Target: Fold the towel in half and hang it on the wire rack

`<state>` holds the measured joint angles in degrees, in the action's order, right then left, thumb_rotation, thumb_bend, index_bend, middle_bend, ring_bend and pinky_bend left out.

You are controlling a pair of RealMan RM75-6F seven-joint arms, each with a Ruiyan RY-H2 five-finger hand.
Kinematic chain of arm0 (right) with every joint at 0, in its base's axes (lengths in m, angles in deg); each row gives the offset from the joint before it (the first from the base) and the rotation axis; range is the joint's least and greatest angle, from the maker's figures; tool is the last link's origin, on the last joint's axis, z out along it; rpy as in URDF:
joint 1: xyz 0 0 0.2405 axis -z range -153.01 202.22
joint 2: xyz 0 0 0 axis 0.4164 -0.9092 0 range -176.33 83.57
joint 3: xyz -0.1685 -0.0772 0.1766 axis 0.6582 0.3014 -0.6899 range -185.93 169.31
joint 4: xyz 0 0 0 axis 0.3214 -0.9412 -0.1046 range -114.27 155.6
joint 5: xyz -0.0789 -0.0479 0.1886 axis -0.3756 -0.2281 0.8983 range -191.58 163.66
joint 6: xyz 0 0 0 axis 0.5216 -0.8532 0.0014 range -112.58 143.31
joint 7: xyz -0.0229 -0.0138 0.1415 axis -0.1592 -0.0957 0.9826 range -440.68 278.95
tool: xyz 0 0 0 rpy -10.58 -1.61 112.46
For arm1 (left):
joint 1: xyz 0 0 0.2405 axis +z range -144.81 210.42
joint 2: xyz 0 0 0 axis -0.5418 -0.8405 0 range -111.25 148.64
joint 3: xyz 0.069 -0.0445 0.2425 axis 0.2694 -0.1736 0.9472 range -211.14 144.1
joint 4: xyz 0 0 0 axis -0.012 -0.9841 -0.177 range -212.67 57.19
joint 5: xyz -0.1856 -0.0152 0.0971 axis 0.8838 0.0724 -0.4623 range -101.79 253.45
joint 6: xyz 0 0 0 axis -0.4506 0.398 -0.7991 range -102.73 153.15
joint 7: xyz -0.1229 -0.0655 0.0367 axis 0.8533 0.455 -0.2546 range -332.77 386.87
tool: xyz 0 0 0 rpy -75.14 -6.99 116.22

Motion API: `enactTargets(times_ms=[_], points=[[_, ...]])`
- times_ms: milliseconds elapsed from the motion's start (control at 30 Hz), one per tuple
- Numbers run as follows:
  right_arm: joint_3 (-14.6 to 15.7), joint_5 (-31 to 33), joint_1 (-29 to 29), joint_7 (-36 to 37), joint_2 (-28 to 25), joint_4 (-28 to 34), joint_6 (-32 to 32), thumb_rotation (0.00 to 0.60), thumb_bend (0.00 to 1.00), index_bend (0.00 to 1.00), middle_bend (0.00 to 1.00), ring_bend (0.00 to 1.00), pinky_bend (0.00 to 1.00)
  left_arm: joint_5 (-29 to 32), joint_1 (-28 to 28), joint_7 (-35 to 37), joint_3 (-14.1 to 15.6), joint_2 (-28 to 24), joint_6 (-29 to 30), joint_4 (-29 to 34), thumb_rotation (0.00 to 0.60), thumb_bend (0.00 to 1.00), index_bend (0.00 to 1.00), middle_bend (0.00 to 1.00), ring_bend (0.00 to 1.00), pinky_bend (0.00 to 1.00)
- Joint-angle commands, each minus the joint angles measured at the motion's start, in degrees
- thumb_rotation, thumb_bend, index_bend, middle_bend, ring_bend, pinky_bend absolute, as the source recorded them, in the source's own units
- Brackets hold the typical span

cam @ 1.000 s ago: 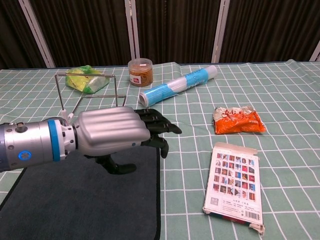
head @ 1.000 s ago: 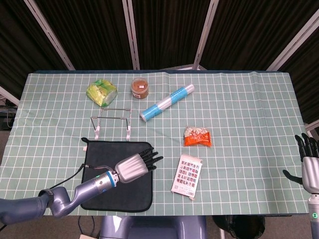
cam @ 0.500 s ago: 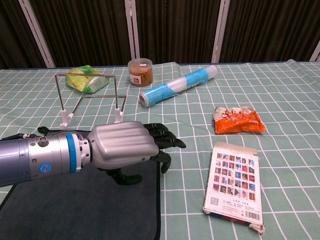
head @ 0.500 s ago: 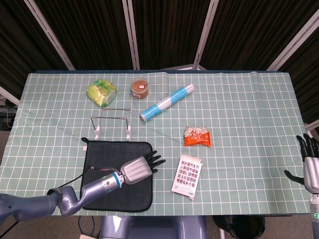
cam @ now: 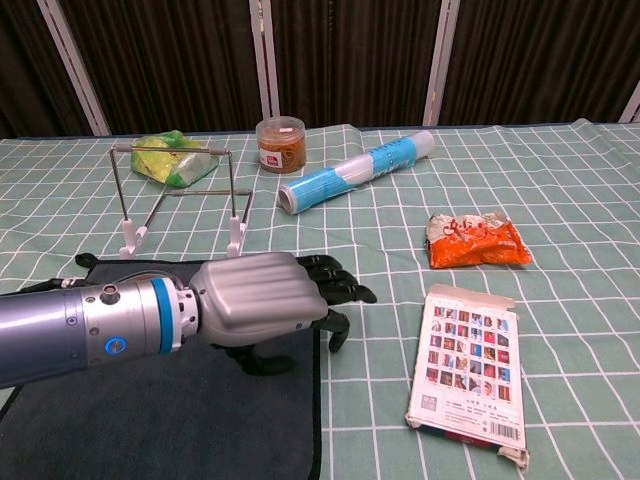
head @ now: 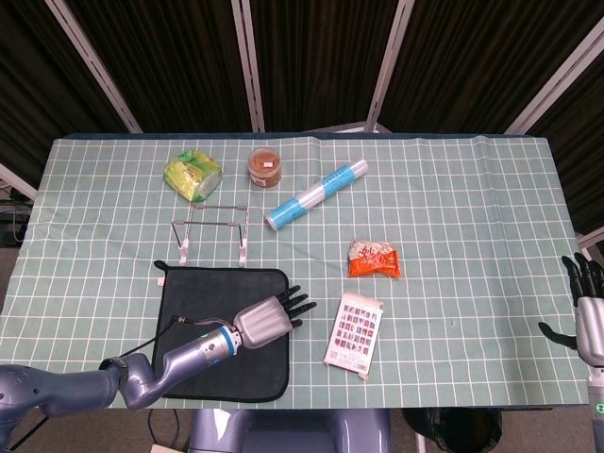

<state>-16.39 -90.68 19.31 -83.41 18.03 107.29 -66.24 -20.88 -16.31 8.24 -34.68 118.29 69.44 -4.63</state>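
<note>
We see the towel point(head: 203, 326) lying flat and unfolded at the near edge of the desk point(head: 453, 217), just in front of the rack point(head: 211, 229). Our left hand point(head: 269, 316) is down at the towel's right edge, fingers spread and holding nothing. Our right hand point(head: 585, 307) hangs off the desk's far right, fingers apart and empty. Right of the towel lies a card box point(head: 354, 335), then a red packet point(head: 374, 259); behind the rack are a green bag point(head: 192, 176), a jar point(head: 265, 166) and a blue roll point(head: 316, 193).
</note>
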Motion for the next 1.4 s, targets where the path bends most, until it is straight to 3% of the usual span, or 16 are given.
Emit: enactTargets(times_ms=[33, 900, 1400], points=[[0.0, -0.1, 0.0, 0.0, 0.0, 0.0, -0.1, 0.600, 0.00, 0.00, 0.00, 0.00, 0.00, 1.0, -0.1, -0.1, 0.3, 0.0, -0.5, 0.2, 0.600, 0.44, 0.36, 0.00, 0.00, 0.00], [0.2, -0.6, 0.1, -0.4, -0.1, 0.4, -0.7, 0.600, 0.00, 0.00, 0.00, 0.00, 0.00, 3.1, -0.2, -0.3, 2.2, -0.7, 2.2, 0.5, 0.600, 0.45, 0.46, 0.00, 0.00, 0.00], [0.2, -0.5, 0.1, -0.5, -0.1, 0.4, -0.6, 0.600, 0.00, 0.00, 0.00, 0.00, 0.00, 3.9, -0.6, -0.1, 2.5, -0.2, 2.4, 0.0, 0.600, 0.57, 0.61, 0.00, 0.00, 0.00]])
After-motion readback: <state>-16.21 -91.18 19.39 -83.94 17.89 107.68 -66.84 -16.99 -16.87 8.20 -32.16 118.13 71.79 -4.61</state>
